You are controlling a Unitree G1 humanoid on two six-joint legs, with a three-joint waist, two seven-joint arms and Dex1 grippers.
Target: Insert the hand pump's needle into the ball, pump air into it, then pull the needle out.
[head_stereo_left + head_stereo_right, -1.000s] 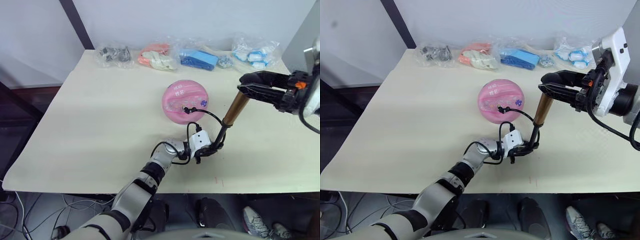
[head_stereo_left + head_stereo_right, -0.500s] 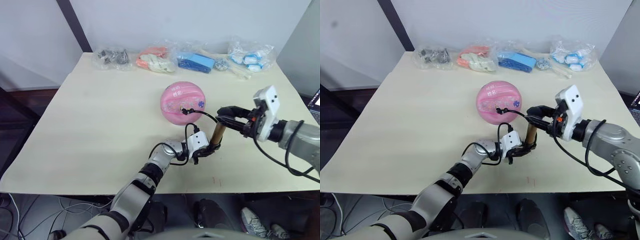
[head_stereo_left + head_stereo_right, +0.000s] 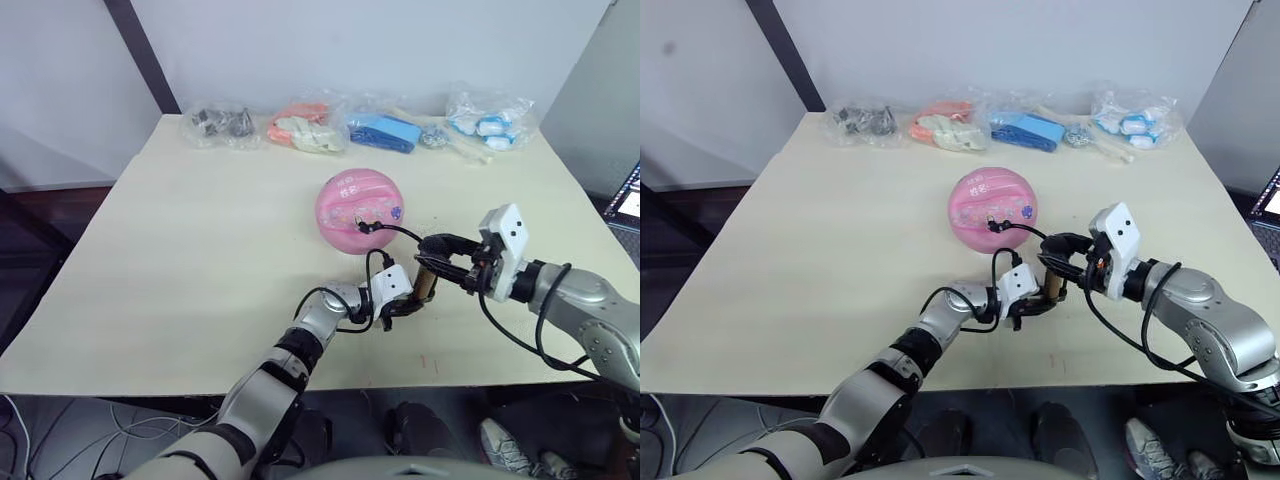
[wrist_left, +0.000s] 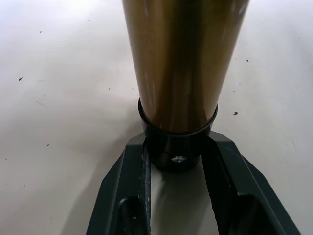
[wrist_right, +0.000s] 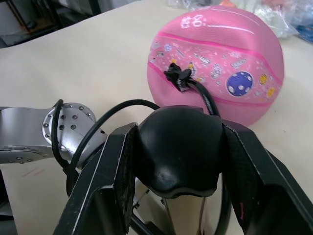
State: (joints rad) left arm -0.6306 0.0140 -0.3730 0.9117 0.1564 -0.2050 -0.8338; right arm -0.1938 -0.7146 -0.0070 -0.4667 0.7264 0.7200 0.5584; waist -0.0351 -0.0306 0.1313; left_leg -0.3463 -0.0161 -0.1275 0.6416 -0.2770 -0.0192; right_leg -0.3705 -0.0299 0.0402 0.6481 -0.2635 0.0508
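The round pink ball [image 3: 358, 212] sits mid-table with the needle's black fitting [image 5: 178, 77] stuck in its side. A thin black hose [image 3: 400, 232] loops from there to the hand pump [image 3: 427, 283], which stands on the table just in front of the ball. My left gripper [image 3: 406, 304] is shut on the pump's black bottom cap [image 4: 178, 149], below the brass cylinder [image 4: 183, 58]. My right gripper [image 3: 431, 268] is shut on the pump's black handle [image 5: 178, 147], which sits low, close to the cylinder top.
Several clear bags line the table's far edge: dark parts [image 3: 225, 122], pink-white items [image 3: 305, 128], blue items [image 3: 388, 130] and blue-white items [image 3: 485, 120]. The cream table [image 3: 190, 230] spreads bare to the left. A black cable loops over my left wrist [image 5: 29, 139].
My right gripper has come down and leftward with the handle, from high above the table to lower over it, and the pump now looks much shorter. The left gripper stayed at the base.
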